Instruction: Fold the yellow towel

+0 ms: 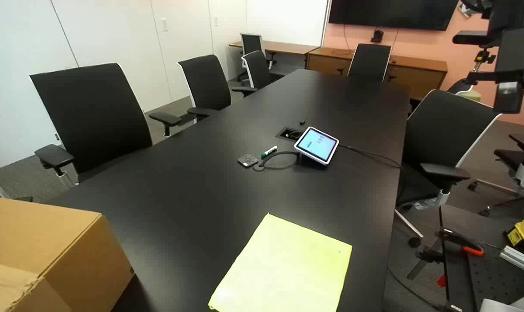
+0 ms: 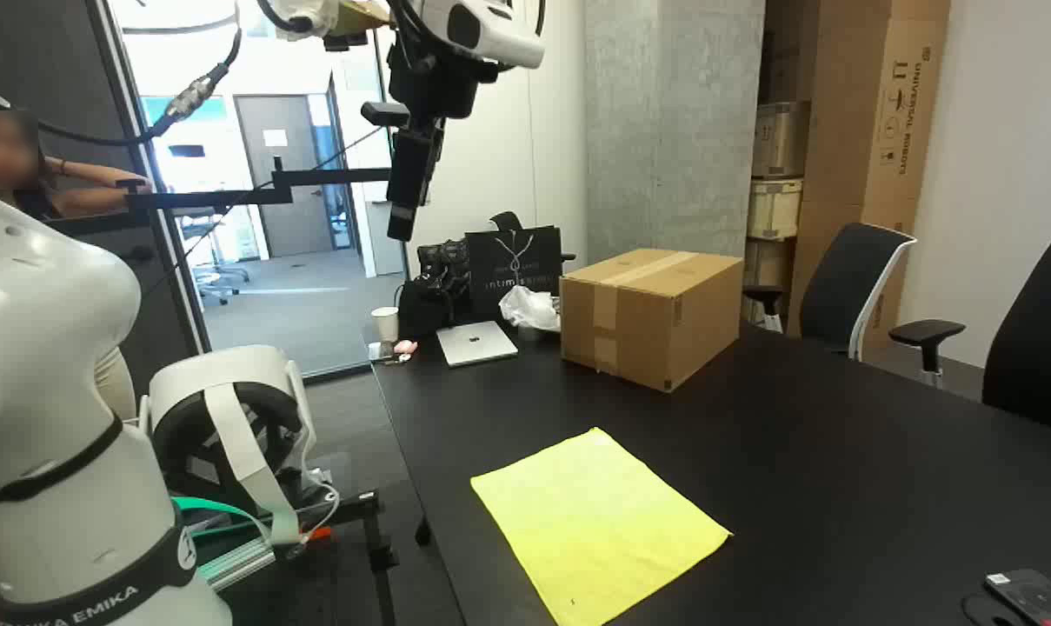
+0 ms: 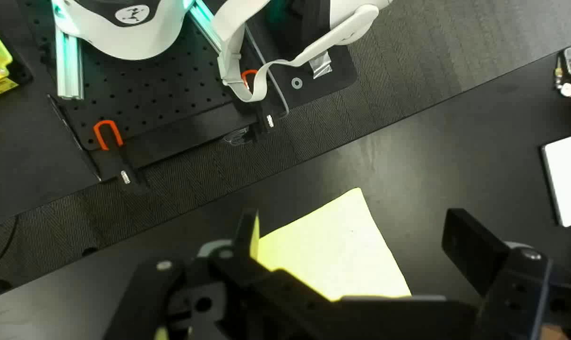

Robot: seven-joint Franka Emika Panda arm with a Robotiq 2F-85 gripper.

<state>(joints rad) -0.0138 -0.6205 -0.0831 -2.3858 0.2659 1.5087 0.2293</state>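
The yellow towel lies flat and spread out on the black table, near the table's edge on the robot's side. It shows in both exterior views (image 1: 288, 264) (image 2: 599, 522) and its lower end is cut off in an exterior view. In the wrist view the towel (image 3: 332, 245) is partly hidden behind the gripper's body. My gripper (image 3: 353, 231) is wide open and empty, its fingers far apart. It hangs high above the table, apart from the towel, at the top of both exterior views (image 1: 509, 97) (image 2: 401, 224).
A tan cardboard box (image 1: 49, 255) (image 2: 655, 322) stands on the table beside the towel. A tablet (image 1: 317, 145) with a cable, a marker (image 1: 269, 151) and a laptop (image 2: 477, 343) (image 3: 568, 179) lie farther off. Black chairs (image 1: 92, 117) line the table (image 1: 179, 208).
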